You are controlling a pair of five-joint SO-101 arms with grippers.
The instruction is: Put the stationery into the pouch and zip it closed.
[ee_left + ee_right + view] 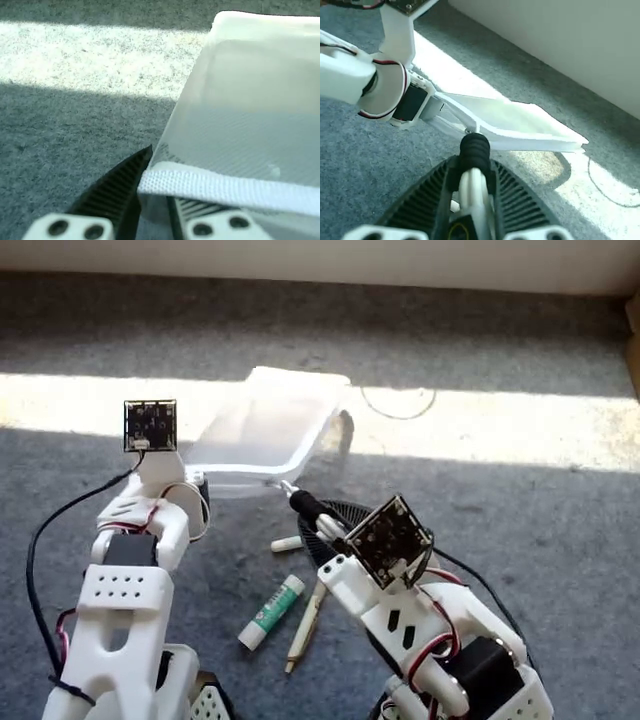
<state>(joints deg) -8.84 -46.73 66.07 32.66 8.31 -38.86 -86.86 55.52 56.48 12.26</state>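
The translucent white pouch (268, 425) lies on the grey carpet, its mouth toward the arms. My left gripper (155, 172) is shut on the woven white zipper band (225, 187) at the pouch's near left corner, holding that edge up. My right gripper (472, 162) is shut on a pen with a black ribbed grip (305, 506), whose tip points at the pouch (512, 122) opening, just short of it. On the carpet near the arms lie a white-and-green glue stick (270, 612), a beige pencil (305, 625) and a small white piece (287, 543).
A bright band of sunlight (520, 425) crosses the carpet behind the pouch. A thin loop of wire (398, 405) lies to the pouch's right. A pale wall (560, 45) runs along the far side. The right arm's body (380, 85) stands close beside the pen.
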